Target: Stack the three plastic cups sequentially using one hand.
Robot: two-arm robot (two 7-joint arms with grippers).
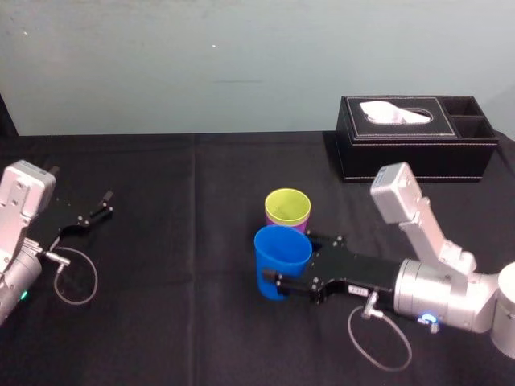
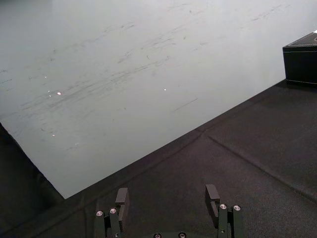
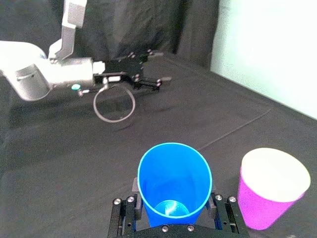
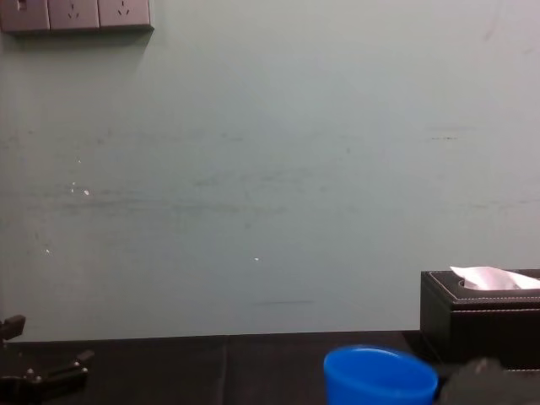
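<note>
**Blue cup could knock the stack over**

Above the black surface [image 1: 193, 322], the right claw [image 3: 173, 201] is clamped on the blue cup [image 1: 282, 257], just beside the yellow-green cup [image 1: 287, 207], which seems nested in the purple cup [image 3: 265, 201]. Lowered off-centre or tilted, the blue cup could catch their rims and topple both. The left claw [image 2: 167, 191] idles at the far left, fingers apart.

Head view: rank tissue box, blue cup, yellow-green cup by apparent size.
1. Tissue box, largest.
2. Blue cup, in the right gripper.
3. Yellow-green cup, looks slightly smaller, but it is farther off and partly hidden, so unsure.
Left gripper idles at left.

Pale green wall [image 4: 270, 169] behind black-clothed table [image 1: 177, 322]
</note>
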